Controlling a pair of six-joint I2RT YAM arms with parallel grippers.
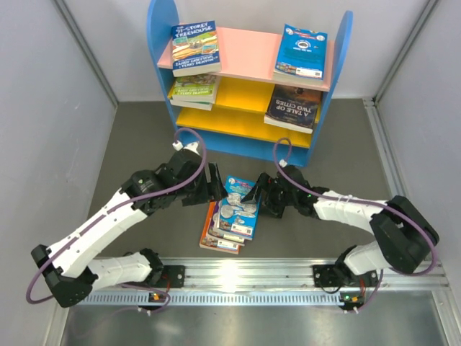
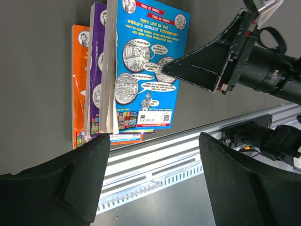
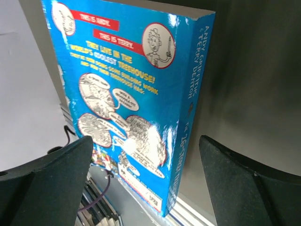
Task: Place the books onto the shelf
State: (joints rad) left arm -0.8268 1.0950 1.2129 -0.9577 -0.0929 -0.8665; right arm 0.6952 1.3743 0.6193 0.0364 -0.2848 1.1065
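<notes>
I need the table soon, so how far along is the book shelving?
Done: four books lie on the shelf, two on the pink top board and two on the yellow board below.
In hand: the left gripper and right gripper are open either side of the light blue book topping the stack; nothing is gripped yet.
Left: that stack, including the purple book and orange book.

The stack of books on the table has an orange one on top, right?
No: the light blue treehouse book is on top; the orange book lies underneath, below a purple one, as the left wrist view shows.
</notes>
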